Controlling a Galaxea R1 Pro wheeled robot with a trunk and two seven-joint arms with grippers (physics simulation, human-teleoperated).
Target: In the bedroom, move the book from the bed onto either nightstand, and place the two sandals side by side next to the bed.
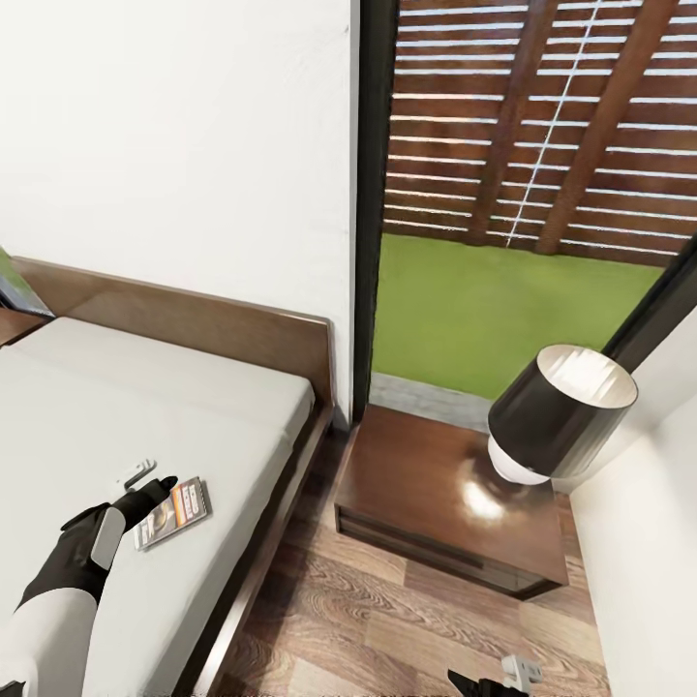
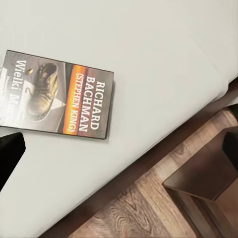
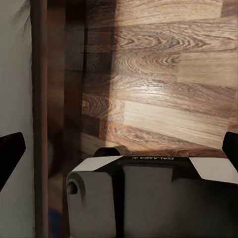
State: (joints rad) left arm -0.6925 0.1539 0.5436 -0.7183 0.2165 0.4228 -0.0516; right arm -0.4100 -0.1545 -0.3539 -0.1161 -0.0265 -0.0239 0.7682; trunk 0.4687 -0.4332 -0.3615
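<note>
The book (image 1: 174, 511) lies flat on the bed's off-white mattress (image 1: 145, 407) near its right edge, cover up; its orange band and "RICHARD BACHMAN" lettering (image 2: 74, 99) read clearly in the left wrist view. My left gripper (image 1: 143, 484) hovers open just at the book's left end, and nothing is between its fingers. The nightstand (image 1: 426, 484) stands right of the bed under a lamp (image 1: 557, 411). My right gripper (image 3: 120, 151) hangs open over the wood floor beside the bed frame (image 3: 42, 99). I cannot make out the sandals; a faint blue smear by the frame is too blurred to name.
A narrow strip of plank floor (image 1: 368, 620) separates bed and nightstand. A tall black-framed window (image 1: 373, 194) shows grass and a slatted fence. White wall closes in on the right (image 1: 649, 542). The nightstand's corner (image 2: 208, 183) shows in the left wrist view.
</note>
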